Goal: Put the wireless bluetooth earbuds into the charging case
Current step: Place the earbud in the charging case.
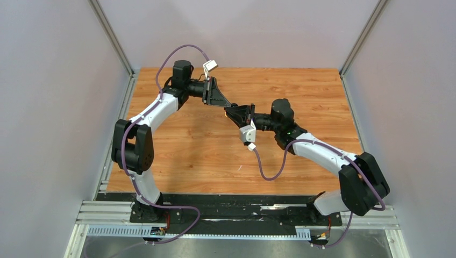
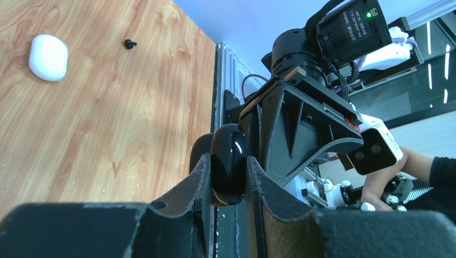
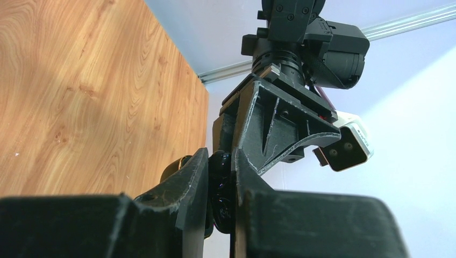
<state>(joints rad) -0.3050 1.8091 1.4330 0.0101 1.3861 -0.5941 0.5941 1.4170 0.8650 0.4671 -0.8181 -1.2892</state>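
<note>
Black charging case (image 2: 228, 156) sits pinched in the left claw (image 2: 227, 166); right claw (image 3: 219, 161) nips an unclear dark item (image 3: 219, 185); white case (image 2: 48, 57) and black earbud (image 2: 129, 43) lie apart on the bench (image 2: 107, 123).

Soft, even light fell from above in the top view, leaving the table (image 1: 301, 91) bright with only faint shadows on it. In the left wrist view a small glint sat on the glossy black case (image 2: 228, 161), while the near fingers (image 2: 279, 215) were dull and dark. In the right wrist view a broad shadow dimmed part of the wood, and the wall (image 3: 408, 215) behind looked pale and washed out
</note>
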